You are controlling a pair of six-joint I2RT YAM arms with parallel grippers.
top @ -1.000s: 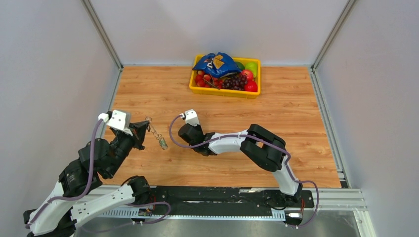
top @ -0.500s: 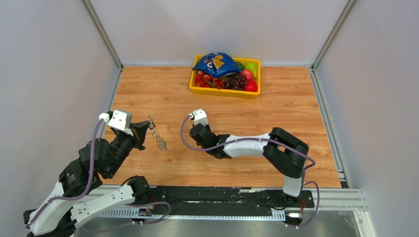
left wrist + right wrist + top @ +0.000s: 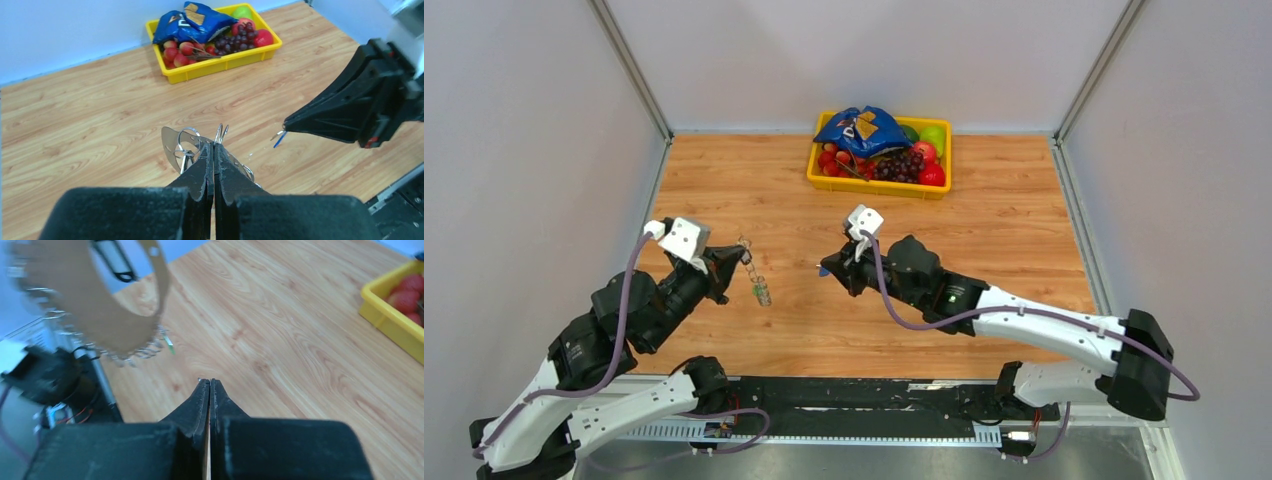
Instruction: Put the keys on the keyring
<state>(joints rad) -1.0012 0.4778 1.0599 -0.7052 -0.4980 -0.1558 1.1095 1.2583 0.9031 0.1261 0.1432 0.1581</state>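
My left gripper (image 3: pixel 734 260) is shut on the keyring (image 3: pixel 746 247), a thin grey metal band with small rings and keys hanging down to a green-headed key (image 3: pixel 762 293). In the left wrist view the fingertips (image 3: pixel 206 152) pinch the band (image 3: pixel 172 142) near its rings. My right gripper (image 3: pixel 828 270) points left at it, a short gap away, shut on a small blue-headed key (image 3: pixel 278 138). In the right wrist view only a silver tip (image 3: pixel 200 379) shows at the closed jaws, and the keyring (image 3: pixel 115 325) looms blurred at upper left.
A yellow tray (image 3: pixel 879 186) with fruit and a blue bag stands at the back centre of the wooden table; it also shows in the left wrist view (image 3: pixel 220 64). Grey walls close the left, right and back sides.
The right arm has risen and its gripper has turned, now pointing left at the keyring. My left gripper moved slightly right with the keyring, whose hanging keys swung.
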